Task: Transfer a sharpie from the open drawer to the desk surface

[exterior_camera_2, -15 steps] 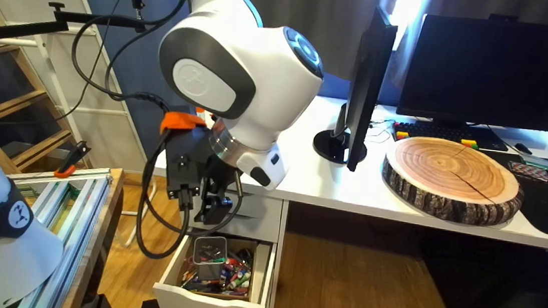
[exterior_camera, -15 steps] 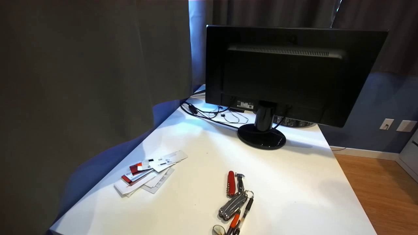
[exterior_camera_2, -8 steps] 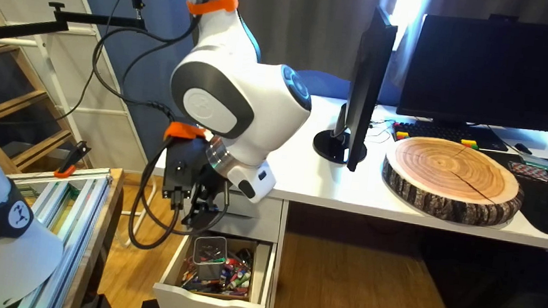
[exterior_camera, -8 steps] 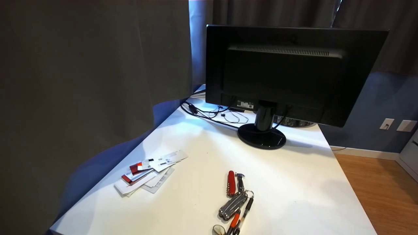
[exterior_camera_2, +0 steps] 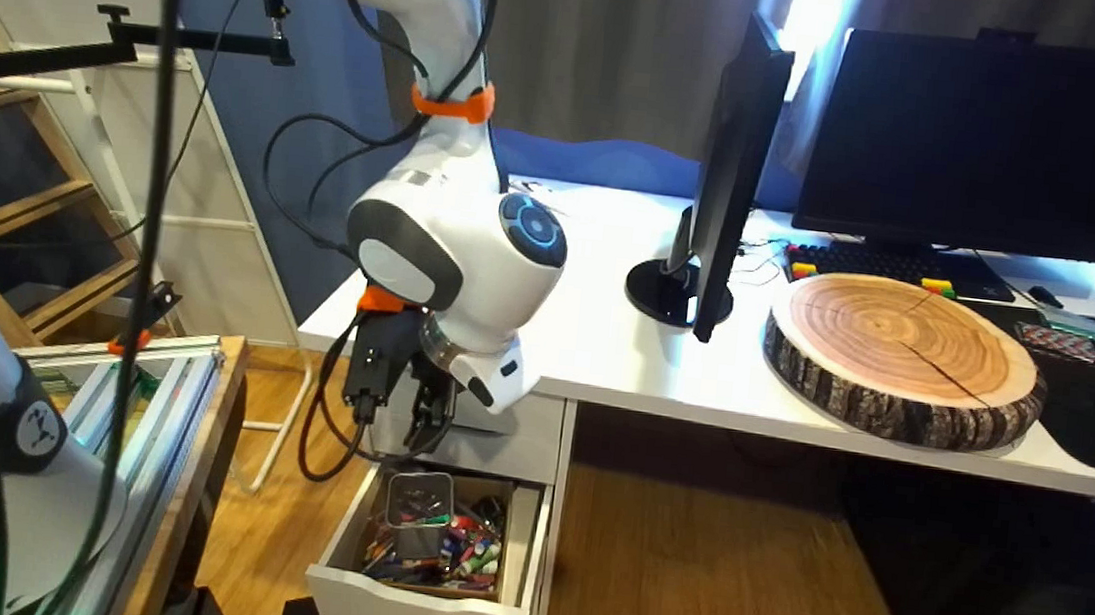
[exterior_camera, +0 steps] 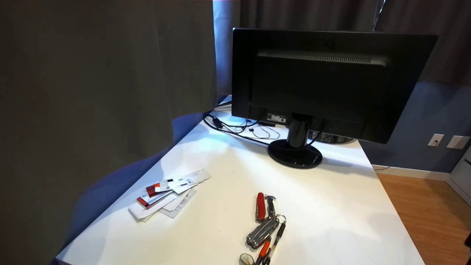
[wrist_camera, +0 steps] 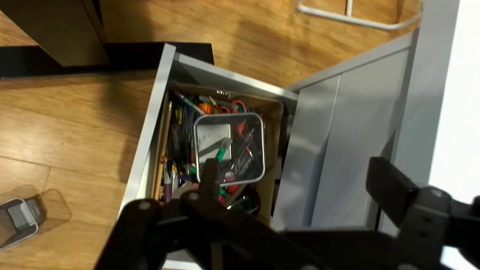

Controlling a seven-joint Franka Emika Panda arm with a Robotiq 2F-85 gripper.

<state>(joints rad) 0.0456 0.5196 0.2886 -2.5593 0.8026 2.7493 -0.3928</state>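
The green sharpie (wrist_camera: 222, 150) lies in a clear box with a pale rim (wrist_camera: 263, 146), on top of other items in the open drawer (wrist_camera: 152, 108). The sharpie is partly hidden behind a fingertip in the wrist view. A small green bit of it shows in an exterior view (exterior_camera_2: 437, 520). My gripper (wrist_camera: 300, 170) is open and empty, its fingers wide apart, above and beside the drawer. In an exterior view the gripper (exterior_camera_2: 430, 427) hangs in front of the closed upper drawers, higher than the open drawer. The white desk surface (exterior_camera: 220, 221) shows in both exterior views (exterior_camera_2: 603, 253).
The closed drawer fronts (wrist_camera: 337, 150) and the desk edge (exterior_camera_2: 659, 406) stand close to the gripper. On the desk are a monitor (exterior_camera: 323, 92), a tool cluster (exterior_camera: 263, 232), paper cards (exterior_camera: 165, 195) and a wood slice (exterior_camera_2: 906, 342). A framed table (exterior_camera_2: 182, 453) stands near the base.
The arm has come down in an exterior view, and the hand looks smaller, farther from that camera. A small dark shape has appeared at the right edge of an exterior view. Drawer contents look unchanged.
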